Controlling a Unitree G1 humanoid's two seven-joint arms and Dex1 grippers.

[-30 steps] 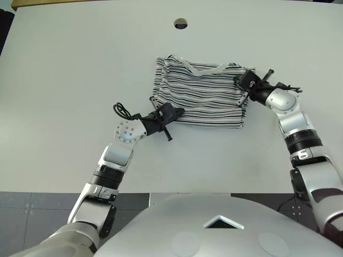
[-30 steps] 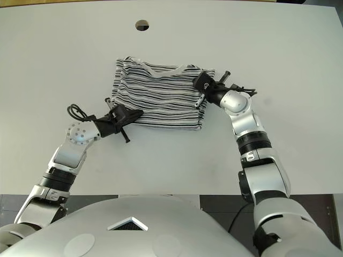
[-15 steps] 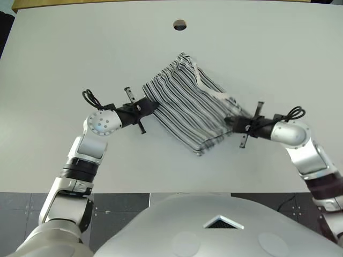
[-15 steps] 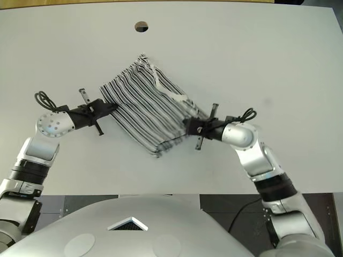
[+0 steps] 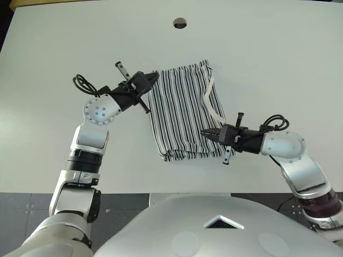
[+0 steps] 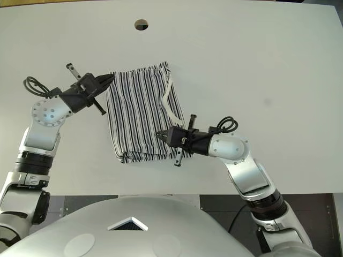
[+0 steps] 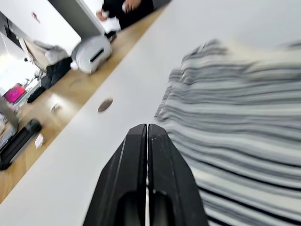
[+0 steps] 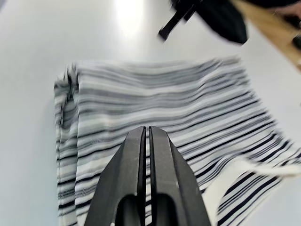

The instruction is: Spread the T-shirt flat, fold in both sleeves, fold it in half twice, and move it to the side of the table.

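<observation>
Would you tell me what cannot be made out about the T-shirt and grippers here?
1. T-shirt sleeves: folded under its top layer, eye views.
2. Whether the right gripper pinches cloth: its shut fingers cover the contact, right wrist view.
3. T-shirt's far edge: blurred, left wrist view.

Office-like lab: white desk [image 5: 268, 48] with cable hole [image 5: 180, 23], cluttered wooden bench [image 7: 61, 89] behind.

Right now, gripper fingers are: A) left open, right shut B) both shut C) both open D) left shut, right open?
B: the wrist views show the left gripper and the right gripper each with fingers pressed together, tips by the striped shirt.
</observation>
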